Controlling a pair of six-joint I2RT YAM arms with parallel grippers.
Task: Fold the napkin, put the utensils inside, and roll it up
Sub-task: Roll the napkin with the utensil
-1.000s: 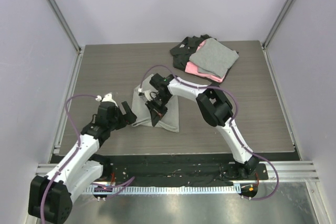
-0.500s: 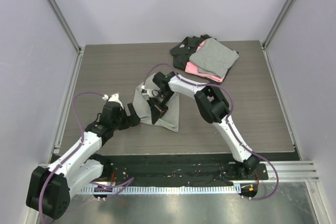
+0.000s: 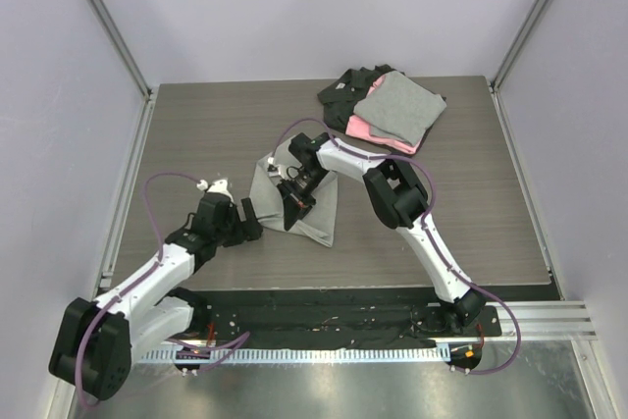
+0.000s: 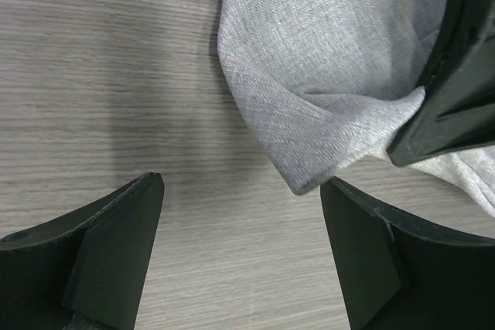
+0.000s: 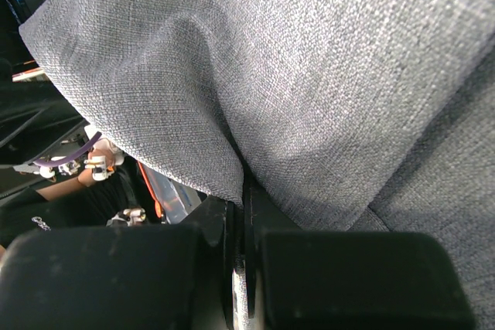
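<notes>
— Right jaws?
— Pinched tight on a raised fold of the plain light-grey cloth napkin [image 3: 322, 215].
— Left jaws?
— Spread wide and empty at its 8 o'clock, with its corner just ahead.
— Around it?
— Folded grey, pink and black cloth stack [image 3: 391, 110] at 1 o'clock, well apart, on the wood-grain counter [image 3: 196, 134].

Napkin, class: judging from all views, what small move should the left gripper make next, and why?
Probably ease the left gripper forward and close on the near corner of the napkin: it is open, the corner lies just ahead between its fingers, and the right gripper pinches another fold.
</notes>
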